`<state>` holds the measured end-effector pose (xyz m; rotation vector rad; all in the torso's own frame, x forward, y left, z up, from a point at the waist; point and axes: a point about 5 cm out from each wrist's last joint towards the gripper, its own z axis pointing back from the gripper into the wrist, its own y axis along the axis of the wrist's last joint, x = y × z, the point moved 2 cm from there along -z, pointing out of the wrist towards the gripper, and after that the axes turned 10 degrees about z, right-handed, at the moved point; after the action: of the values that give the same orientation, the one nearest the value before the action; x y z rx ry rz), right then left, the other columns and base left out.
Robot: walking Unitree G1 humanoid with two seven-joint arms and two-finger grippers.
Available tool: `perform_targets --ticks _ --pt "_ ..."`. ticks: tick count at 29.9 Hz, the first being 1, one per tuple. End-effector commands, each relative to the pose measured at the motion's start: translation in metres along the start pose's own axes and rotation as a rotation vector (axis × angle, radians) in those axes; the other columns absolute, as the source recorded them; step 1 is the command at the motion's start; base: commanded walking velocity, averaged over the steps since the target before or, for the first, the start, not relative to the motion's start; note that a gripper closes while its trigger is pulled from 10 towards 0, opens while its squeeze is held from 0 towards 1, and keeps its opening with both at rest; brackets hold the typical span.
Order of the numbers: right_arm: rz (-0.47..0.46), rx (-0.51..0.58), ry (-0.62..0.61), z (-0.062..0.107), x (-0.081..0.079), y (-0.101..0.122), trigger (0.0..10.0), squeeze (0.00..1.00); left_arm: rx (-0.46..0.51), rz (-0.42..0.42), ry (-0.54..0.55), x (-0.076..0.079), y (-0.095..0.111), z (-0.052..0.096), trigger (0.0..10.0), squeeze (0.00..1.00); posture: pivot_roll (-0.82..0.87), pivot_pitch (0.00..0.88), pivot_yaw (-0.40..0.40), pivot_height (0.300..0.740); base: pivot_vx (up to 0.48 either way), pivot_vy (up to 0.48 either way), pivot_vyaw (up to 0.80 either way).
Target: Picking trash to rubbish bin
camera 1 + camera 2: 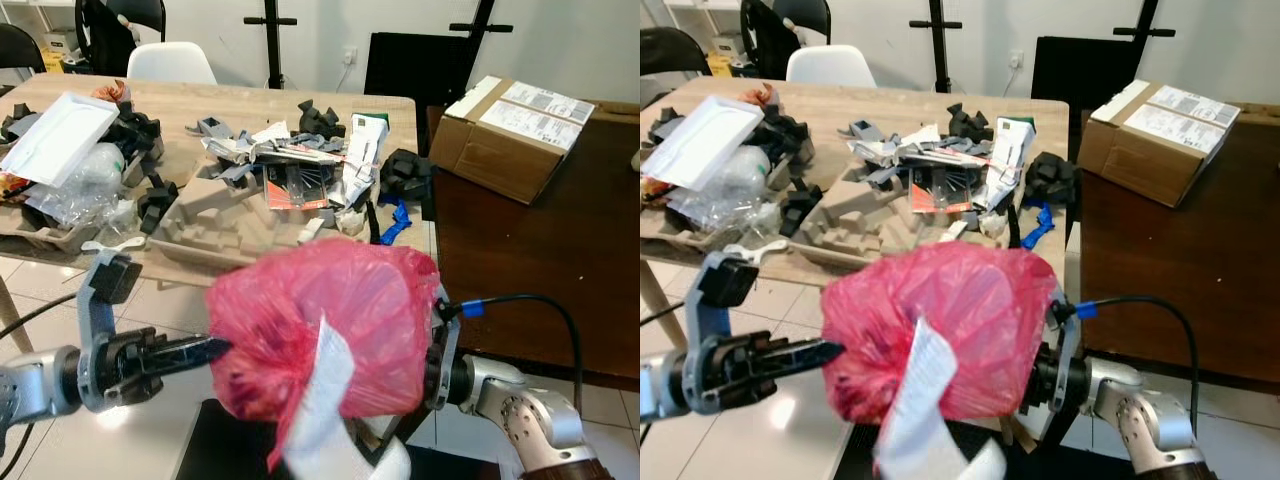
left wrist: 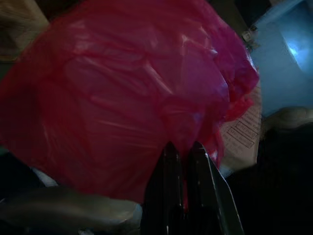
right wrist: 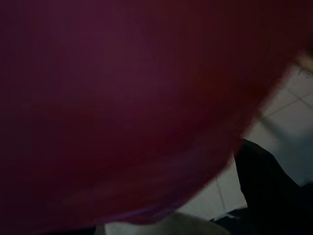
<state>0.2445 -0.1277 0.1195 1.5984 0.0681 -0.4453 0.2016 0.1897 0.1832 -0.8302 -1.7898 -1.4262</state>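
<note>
While the left gripper (image 1: 215,350) pinches a fold of the red trash bag (image 1: 330,325), that bag hangs between it and the right gripper (image 1: 1045,375) (finger state hidden behind plastic). Carrying step; next, I judge, find the bin and lower it in.

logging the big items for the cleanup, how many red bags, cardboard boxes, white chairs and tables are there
red plastic bag: 1, held between the left pincer and right pincer
cardboard box: 1
white chair: 1
tables: 2, light wooden table and dark table
total: 5
</note>
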Motion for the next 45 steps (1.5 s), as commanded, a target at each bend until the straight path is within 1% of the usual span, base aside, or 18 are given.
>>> perform_targets --ticks 1,8,10,15,16,17,18,19,20,22,23,25,33,37,39,41,43,45 --pt "-0.018 -0.028 0.002 0.002 -0.003 -0.007 10.0 0.0 -0.031 0.046 -0.046 0.005 -0.012 -0.008 0.0 0.0 0.0 0.145 0.068 0.74 0.0 0.0 0.0" --pt "-0.03 -0.043 -0.005 0.007 -0.005 -0.011 10.0 0.0 -0.041 0.078 -0.058 0.014 -0.024 -0.008 0.0 0.0 0.0 0.145 0.071 0.74 0.0 0.0 0.0" --pt "-0.037 -0.076 -0.012 0.013 -0.006 -0.018 10.0 0.0 -0.082 0.11 -0.041 0.021 -0.04 -0.005 0.0 0.0 0.0 0.144 0.074 0.74 0.0 0.0 0.0" --pt "-0.044 -0.101 -0.018 0.016 -0.006 -0.023 10.0 0.0 -0.094 0.134 0.023 0.017 -0.048 0.003 0.0 0.0 0.0 0.142 0.073 0.74 0.0 0.0 0.0" --pt "-0.045 -0.143 -0.05 0.02 -0.004 -0.033 10.0 0.0 -0.062 0.16 0.141 0.003 -0.056 0.018 0.0 0.0 0.0 0.14 0.074 0.74 0.0 0.0 0.0" --pt "-0.045 -0.143 -0.05 0.02 -0.004 -0.033 10.0 0.0 -0.062 0.16 0.141 0.003 -0.056 0.018 0.0 0.0 0.0 0.14 0.074 0.74 0.0 0.0 0.0" --pt "-0.032 -0.183 -0.134 0.024 0.007 -0.044 10.0 0.0 0.024 0.144 0.306 -0.02 -0.057 0.037 0.0 0.0 0.0 0.139 0.072 0.74 0.0 0.0 0.0" --pt "-0.019 -0.205 -0.184 0.026 0.013 -0.05 10.0 0.0 0.079 0.086 0.44 -0.037 -0.055 0.048 0.0 0.0 0.0 0.139 0.073 0.74 0.0 0.0 0.0" --pt "-0.019 -0.205 -0.184 0.026 0.013 -0.05 10.0 0.0 0.079 0.086 0.44 -0.037 -0.055 0.048 0.0 0.0 0.0 0.139 0.073 0.74 0.0 0.0 0.0" --pt "-0.01 -0.243 -0.279 0.029 0.025 -0.06 10.0 0.0 0.176 -0.017 0.671 -0.065 -0.049 0.066 0.0 0.0 0.0 0.138 0.073 0.74 0.0 0.0 0.0" --pt "-0.01 -0.243 -0.279 0.029 0.025 -0.06 10.0 0.0 0.176 -0.017 0.671 -0.065 -0.049 0.066 0.0 0.0 0.0 0.138 0.073 0.74 0.0 0.0 0.0" --pt "-0.025 -0.28 -0.405 0.034 0.038 -0.074 10.0 0.0 0.358 -0.062 0.95 -0.095 -0.048 0.09 0.0 0.0 0.0 0.135 0.076 0.74 0.0 0.0 0.0" --pt "-0.057 -0.305 -0.475 0.036 0.04 -0.09 10.0 0.0 0.444 -0.033 1.073 -0.118 -0.069 0.085 0.0 0.0 -0.01 0.134 0.077 0.74 0.0 0.0 0.0" --pt "-0.034 -0.413 -0.574 0.04 0.047 -0.116 10.0 0.0 0.262 -0.046 1.245 -0.15 -0.105 0.082 0.0 0.0 -0.01 0.13 0.074 0.74 0.0 0.0 0.0" --pt "-0.025 -0.432 -0.596 0.04 0.048 -0.121 10.0 0.0 0.223 -0.068 1.276 -0.154 -0.109 0.082 0.0 0.0 -0.01 0.13 0.074 0.74 0.0 0.0 0.0" --pt "0.0 -0.526 -0.714 0.044 0.051 -0.146 10.0 0.0 0.212 -0.117 1.397 -0.172 -0.119 0.08 0.0 0.0 -0.02 0.122 0.069 0.74 0.0 0.0 0.0" --pt "0.001 -0.551 -0.758 0.045 0.051 -0.154 10.0 0.0 0.219 -0.133 1.433 -0.177 -0.121 0.079 0.0 0.0 -0.02 0.121 0.069 0.74 0.0 0.0 0.0" --pt "-0.039 -0.571 -0.921 0.052 0.054 -0.168 10.0 0.0 0.225 -0.166 1.497 -0.187 -0.125 0.076 0.0 0.0 -0.02 0.118 0.064 0.74 0.0 0.0 0.0"
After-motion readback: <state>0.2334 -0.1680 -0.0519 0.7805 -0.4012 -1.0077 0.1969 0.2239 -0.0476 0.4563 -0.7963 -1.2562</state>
